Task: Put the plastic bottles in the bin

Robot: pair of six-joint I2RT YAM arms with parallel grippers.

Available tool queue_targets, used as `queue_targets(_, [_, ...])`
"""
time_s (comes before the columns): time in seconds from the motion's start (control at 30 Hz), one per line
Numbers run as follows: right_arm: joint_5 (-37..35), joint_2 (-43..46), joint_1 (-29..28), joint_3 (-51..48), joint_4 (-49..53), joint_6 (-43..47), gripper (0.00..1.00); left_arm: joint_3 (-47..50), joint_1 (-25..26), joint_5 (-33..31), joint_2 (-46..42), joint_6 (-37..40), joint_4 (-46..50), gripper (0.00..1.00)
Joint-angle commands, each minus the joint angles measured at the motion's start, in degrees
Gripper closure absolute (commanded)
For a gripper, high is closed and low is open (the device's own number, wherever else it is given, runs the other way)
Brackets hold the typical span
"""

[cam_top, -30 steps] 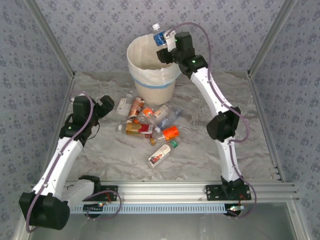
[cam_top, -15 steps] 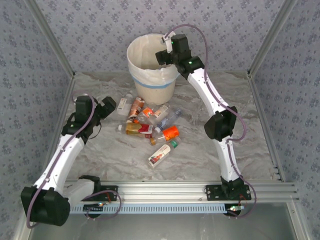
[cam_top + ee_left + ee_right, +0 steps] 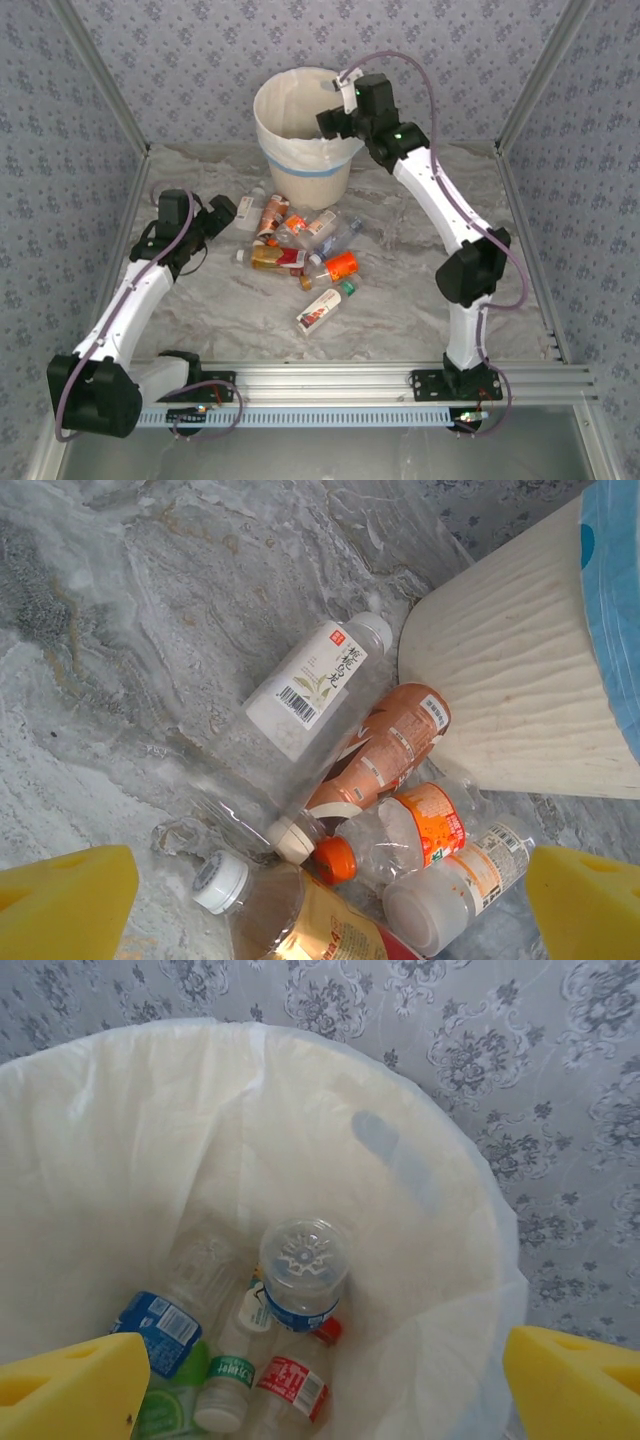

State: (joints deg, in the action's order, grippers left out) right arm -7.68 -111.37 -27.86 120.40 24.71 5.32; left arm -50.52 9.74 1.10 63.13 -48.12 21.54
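The cream bin [image 3: 300, 150] stands at the back of the table. My right gripper [image 3: 335, 120] hangs open over its mouth, nothing between the yellow pads [image 3: 70, 1385]. Below the right gripper [image 3: 320, 1390], a clear bottle with a blue label [image 3: 303, 1275] stands base-up inside the liner [image 3: 120, 1160], among a red-labelled bottle [image 3: 290, 1380] and green-labelled ones. Several plastic bottles [image 3: 300, 245] lie heaped before the bin. My left gripper [image 3: 225, 215] is open at the heap's left edge. The left gripper [image 3: 325, 910] looks down on a white-labelled bottle [image 3: 300, 695], a brown one [image 3: 385, 745] and an orange-capped one [image 3: 410, 830].
One red-labelled bottle [image 3: 318, 312] lies apart, nearer the front, beside an orange bottle [image 3: 342, 266]. The bin's wall [image 3: 510, 680] rises just behind the heap. Patterned walls close in the back and sides, and a metal rail [image 3: 330, 385] runs along the front.
My right gripper has opened and let go of the blue-labelled bottle, which dropped into the bin. The right arm swung slightly right. The left arm edged toward the heap.
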Motion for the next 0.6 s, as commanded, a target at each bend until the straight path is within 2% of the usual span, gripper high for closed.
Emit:
queue_targets(0.0, [0.16, 6.76, -0.07, -8.15, -7.30, -2.11, 0.05, -0.92, -0.42, 1.24, 0.58, -1.18, 1.11, 0.00])
queue_targets(0.27, [-4.17, 21.67, 0.23, -29.11, -16.56, -8.48, 0.01, 0.49, -0.26, 2.02, 0.46, -4.35, 2.09, 0.00])
queue_targets(0.57, [-11.48, 32.60, 1.66, -41.35, -12.42, -18.50, 0.00, 5.28, 0.44, 0.57, -2.69, -11.10, 0.55, 0.01])
